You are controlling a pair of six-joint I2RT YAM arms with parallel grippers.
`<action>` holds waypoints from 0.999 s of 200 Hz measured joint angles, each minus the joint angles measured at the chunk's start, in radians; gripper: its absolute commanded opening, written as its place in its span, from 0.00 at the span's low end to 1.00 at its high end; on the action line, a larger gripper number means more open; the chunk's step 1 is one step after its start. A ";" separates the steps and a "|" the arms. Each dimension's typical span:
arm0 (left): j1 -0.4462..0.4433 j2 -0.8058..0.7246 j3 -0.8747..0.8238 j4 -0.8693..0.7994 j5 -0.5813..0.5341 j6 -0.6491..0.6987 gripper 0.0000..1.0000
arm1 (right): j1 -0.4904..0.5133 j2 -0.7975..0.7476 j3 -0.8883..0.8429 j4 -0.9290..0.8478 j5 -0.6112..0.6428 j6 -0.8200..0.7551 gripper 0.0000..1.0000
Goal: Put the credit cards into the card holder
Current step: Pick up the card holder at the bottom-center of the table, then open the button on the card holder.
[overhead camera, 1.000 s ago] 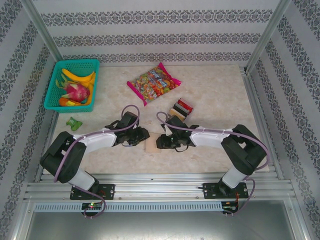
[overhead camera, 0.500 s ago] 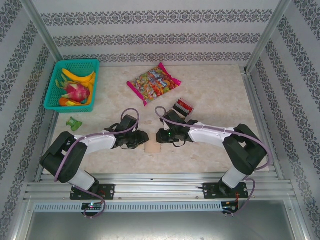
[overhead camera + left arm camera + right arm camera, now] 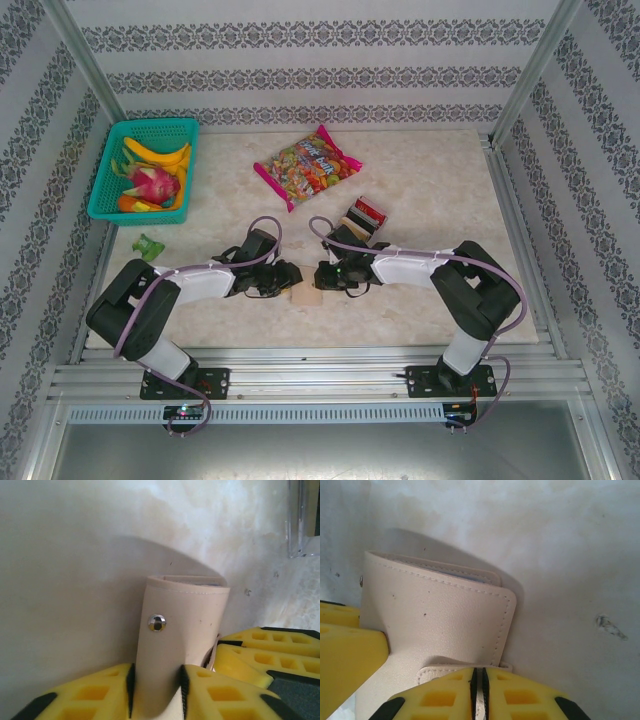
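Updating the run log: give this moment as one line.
left gripper: closing on card holder | right gripper: shut on card holder

No legible text or labels.

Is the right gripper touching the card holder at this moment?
Touching. In the right wrist view the right gripper is pinched on a flap edge of the tan card holder.

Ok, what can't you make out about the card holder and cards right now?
- Pockets of the card holder: left wrist view, its snap flap faces the camera.
- Its outline: top view, left hand and right hand cover most of it.
- Cards in the clear rack: top view, too small to count.
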 measured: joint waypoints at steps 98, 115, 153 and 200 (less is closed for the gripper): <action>0.000 -0.034 -0.016 0.097 0.010 -0.001 0.03 | -0.007 -0.020 0.000 -0.003 0.008 0.032 0.46; 0.000 -0.034 -0.017 0.099 0.010 -0.002 0.05 | -0.006 -0.020 0.002 -0.011 0.015 0.041 0.51; 0.000 -0.034 -0.017 0.098 0.006 -0.001 0.12 | 0.001 -0.024 0.002 -0.015 0.033 0.047 0.54; -0.013 -0.033 -0.017 0.089 -0.019 0.011 0.19 | 0.027 -0.048 0.014 0.002 0.031 0.047 0.51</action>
